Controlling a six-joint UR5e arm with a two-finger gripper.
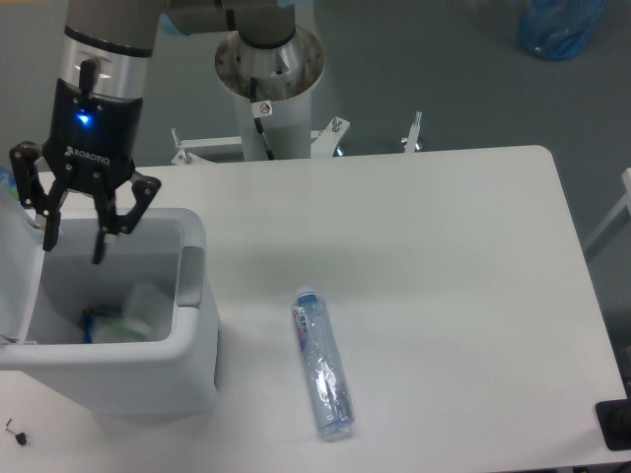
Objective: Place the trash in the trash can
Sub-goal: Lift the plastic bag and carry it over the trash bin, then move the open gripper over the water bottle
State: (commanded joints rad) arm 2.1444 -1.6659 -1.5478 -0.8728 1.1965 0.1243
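The white boxy trash can (193,325) stands at the left edge of the table with its lid swung up at the far left. A crumpled whitish wrapper (138,313) lies inside it on the bottom. My gripper (74,246) hangs open over the bin's back left part, with nothing between its fingers. A crushed clear plastic bottle (321,362) with a bluish label lies on the table to the right of the bin, well apart from the gripper.
A blue-and-yellow packet (91,321) shows partly under the wrapper inside the bin. The arm's white base pillar (270,89) rises behind the table's (444,256) back edge. A blue bag (558,25) lies on the floor at the top right.
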